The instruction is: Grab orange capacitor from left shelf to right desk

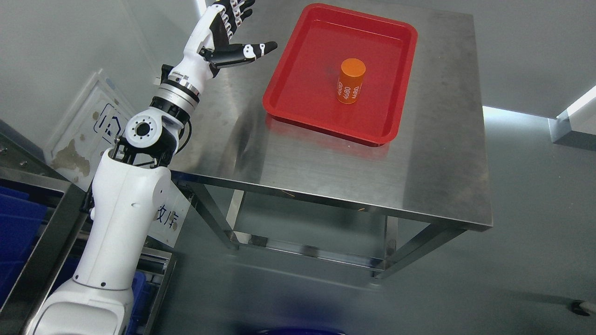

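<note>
A red tray (pixel 298 100) lies on the steel table (pixel 335 167), set toward the table's far half and turned a little out of line with the table's edges. The tray holds one thing only: the orange capacitor (pixel 351 81), a short cylinder that stands on its end slightly to the near side of the tray's middle, apart from every rim. Its long axis runs up and down, with the flat round top facing upward; it appears to lean slightly in this view, which may just be the camera angle. White print runs along its side, and the digits read sideways, so the lettering follows the length of the cylinder rather than going around it.

The left arm (pixel 121 218) rises from the lower left corner and reaches up past the table's left edge. Its left hand (pixel 228 35) hangs over the table's far left corner, to the left of the tray and well clear of the capacitor. The hand is released: the fingers (pixel 235 14) are spread and stretched upward, the thumb (pixel 251 50) sticks out toward the tray, and nothing is in its grasp.

Left of the table, at the frame's edge, blue bins (pixel 18 228) sit inside a metal shelf frame (pixel 49 246). The right arm does not show
</note>
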